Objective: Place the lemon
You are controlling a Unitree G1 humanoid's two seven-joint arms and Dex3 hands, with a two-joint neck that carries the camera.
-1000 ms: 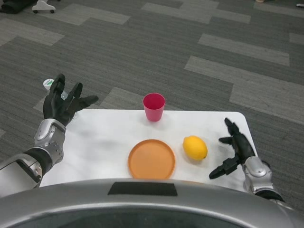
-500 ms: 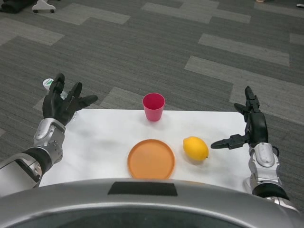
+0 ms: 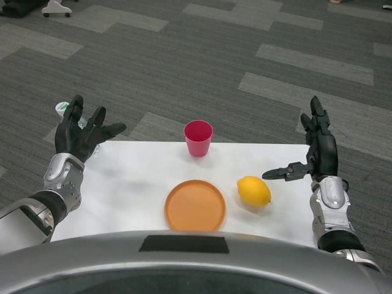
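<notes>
A yellow lemon (image 3: 254,190) lies on the white table (image 3: 135,177), just right of an orange plate (image 3: 195,205). My right hand (image 3: 313,153) hovers open to the right of the lemon and a little above it, thumb pointing left toward it, fingers stretched upward, touching nothing. Over the table's far left corner my left hand (image 3: 81,133) is raised and open, fingers spread, holding nothing.
A pink cup (image 3: 198,138) stands upright at the table's far edge, behind the plate. Grey patterned carpet surrounds the table. A small white and green object (image 3: 62,106) lies on the floor beyond my left hand.
My right hand rose from low near the table's front right and turned upright, then shifted slightly left toward the lemon. The lemon, plate, cup and left hand stayed put.
</notes>
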